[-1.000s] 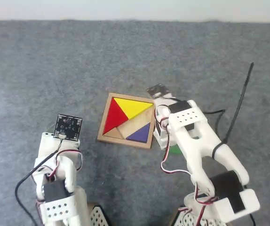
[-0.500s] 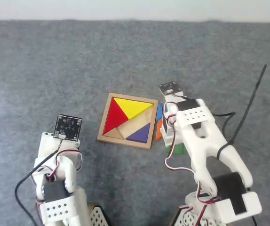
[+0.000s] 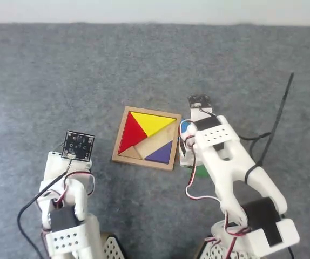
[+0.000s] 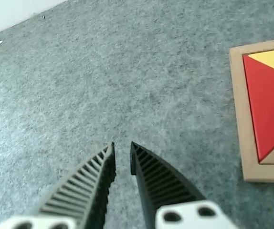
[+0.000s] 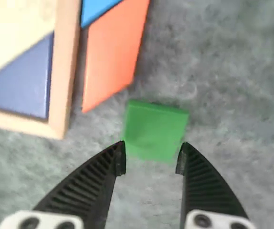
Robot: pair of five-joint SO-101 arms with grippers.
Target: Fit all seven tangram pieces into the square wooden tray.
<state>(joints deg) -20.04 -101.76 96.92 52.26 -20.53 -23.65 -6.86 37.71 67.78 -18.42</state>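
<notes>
The square wooden tray [image 3: 123, 115] lies mid-table and holds a red triangle [image 3: 128, 133], a yellow triangle [image 3: 151, 122] and a dark blue triangle [image 3: 162, 153]. Right of the tray, outside it, lie a blue piece [image 5: 95, 9], an orange parallelogram [image 5: 110, 59] and a green square [image 5: 154, 130] on the carpet. My right gripper [image 5: 150, 155] is open, and its fingertips straddle the near edge of the green square. My left gripper [image 4: 122, 149] is nearly shut and holds nothing. It hangs over bare carpet well left of the tray [image 4: 237, 109].
Grey carpet covers the whole table, with a pale wall strip along the far edge. A black cable [image 3: 276, 116] runs at the right, behind the right arm. Open carpet stretches left of and beyond the tray.
The right arm's wrist has turned and now covers the orange piece that showed half a second ago. The left arm has kept still.
</notes>
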